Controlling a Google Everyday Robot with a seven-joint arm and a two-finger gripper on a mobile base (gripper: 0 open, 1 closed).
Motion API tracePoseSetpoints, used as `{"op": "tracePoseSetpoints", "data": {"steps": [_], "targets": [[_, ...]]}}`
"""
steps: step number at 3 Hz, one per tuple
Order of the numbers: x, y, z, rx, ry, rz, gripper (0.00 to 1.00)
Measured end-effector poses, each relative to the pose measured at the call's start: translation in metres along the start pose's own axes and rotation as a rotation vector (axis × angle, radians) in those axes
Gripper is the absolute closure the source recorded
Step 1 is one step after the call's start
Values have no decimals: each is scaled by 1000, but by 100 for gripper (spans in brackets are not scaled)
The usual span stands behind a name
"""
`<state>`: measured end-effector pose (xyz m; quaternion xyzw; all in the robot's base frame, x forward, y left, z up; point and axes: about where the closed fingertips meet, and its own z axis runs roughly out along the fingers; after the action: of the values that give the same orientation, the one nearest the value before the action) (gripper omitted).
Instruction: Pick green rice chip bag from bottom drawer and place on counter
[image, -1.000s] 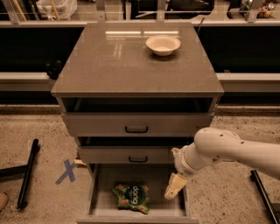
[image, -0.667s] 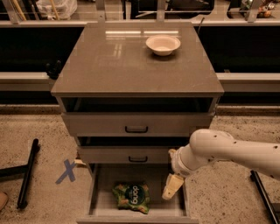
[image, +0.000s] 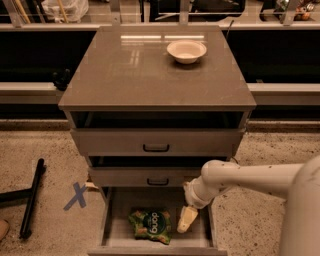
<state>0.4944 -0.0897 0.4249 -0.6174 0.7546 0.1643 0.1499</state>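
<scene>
The gripper (image: 186, 221) hangs inside the bottom drawer (image: 116, 234), at its right side, and it points down toward the drawer floor. It shows as one pale cream shape, so I cannot tell if it is open or closed, and it holds nothing that I can see. It is carried by the white arm (image: 245, 179), which comes in from the right edge and bends down in front of the cabinet.

Just beside the gripper, on its left, the green rice chip bag (image: 150, 225) lies flat on the drawer floor, near the middle of the tray, with its dark round logo facing up. There is a narrow gap between bag and gripper; they do not seem to touch.

The bottom drawer is pulled out toward the camera. Above it are two grey drawer fronts (image: 156, 142) with black handles, both slightly out. On top is the counter (image: 140, 70), glossy and grey-brown, with a white bowl (image: 186, 51) near its back right corner.

On the speckled floor, left of the cabinet, there is a blue tape cross (image: 77, 196) and a black bar (image: 31, 199) lying further left.
</scene>
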Motion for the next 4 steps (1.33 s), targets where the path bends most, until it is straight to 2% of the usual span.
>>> {"op": "tracePoseSetpoints", "data": {"steps": [1, 2, 3, 4], "targets": [[16, -5, 51, -41, -25, 25, 0], [21, 2, 102, -103, -71, 45, 0], [21, 2, 104, -103, -73, 41, 0], [20, 1, 129, -106, -88, -6, 0]]}}
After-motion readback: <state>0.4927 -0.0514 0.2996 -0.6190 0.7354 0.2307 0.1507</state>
